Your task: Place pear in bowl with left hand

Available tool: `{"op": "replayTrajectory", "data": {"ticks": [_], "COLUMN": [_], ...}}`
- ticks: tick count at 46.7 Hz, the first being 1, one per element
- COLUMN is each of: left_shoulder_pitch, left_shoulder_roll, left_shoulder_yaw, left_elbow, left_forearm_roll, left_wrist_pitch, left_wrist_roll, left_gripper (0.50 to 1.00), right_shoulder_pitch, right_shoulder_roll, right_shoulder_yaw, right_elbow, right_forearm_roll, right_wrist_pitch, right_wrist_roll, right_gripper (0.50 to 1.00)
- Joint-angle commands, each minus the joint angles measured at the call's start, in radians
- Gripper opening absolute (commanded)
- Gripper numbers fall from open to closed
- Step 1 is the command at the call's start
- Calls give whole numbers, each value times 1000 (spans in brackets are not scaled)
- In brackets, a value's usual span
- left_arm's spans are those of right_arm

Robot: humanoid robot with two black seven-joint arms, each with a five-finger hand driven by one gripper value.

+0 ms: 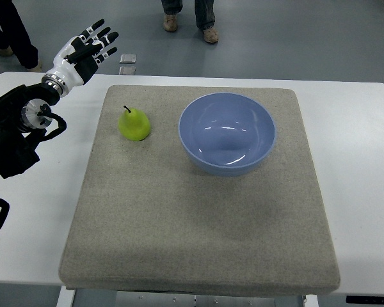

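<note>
So we've got a white table (358,192) on a grey floor, with a big grey felt mat (198,224) covering most of the middle. Nearest to us the mat is just bare fabric. Further up, left of centre, sits the pear (134,124), yellow-green, standing upright on its fat end with its long axis roughly vertical and the dark stem poking up and a bit to the left. Just to its right, not touching, is the blue bowl (227,133), nothing in it. The left hand (86,50) is up in the upper left of the frame, well apart from the pear and beyond the mat's corner. Its black arm comes in from the left edge, angled up-right; the fingers are spread loosely, holding nothing. At the top edge we can see people's legs and shoes (191,25).
</note>
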Motion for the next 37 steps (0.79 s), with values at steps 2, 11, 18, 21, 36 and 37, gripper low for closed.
{"op": "replayTrajectory", "data": {"ticks": [2, 11, 18, 21, 36, 37], "left_shoulder_pitch": [0, 0, 0, 0, 0, 0], "left_shoulder_roll": [0, 0, 1, 1, 1, 1], "left_shoulder_yaw": [0, 0, -2, 0, 0, 0], "left_elbow": [0, 0, 2, 0, 0, 0], "left_forearm_roll": [0, 2, -1, 0, 0, 0], "left_wrist_pitch": [-1, 1, 1, 1, -1, -1], "left_wrist_roll": [0, 0, 0, 0, 0, 0], "left_gripper": [962, 958, 962, 962, 962, 962], "right_shoulder_pitch": [0, 0, 0, 0, 0, 0], "right_shoulder_roll": [0, 0, 0, 0, 0, 0], "right_shoulder_yaw": [0, 0, 0, 0, 0, 0], "right_elbow": [0, 0, 0, 0, 0, 0], "right_forearm_roll": [0, 0, 0, 0, 0, 0], "right_wrist_pitch": [1, 1, -1, 1, 1, 1], "right_wrist_roll": [-1, 0, 0, 0, 0, 0], "right_gripper": [926, 926, 926, 926, 926, 926]}}
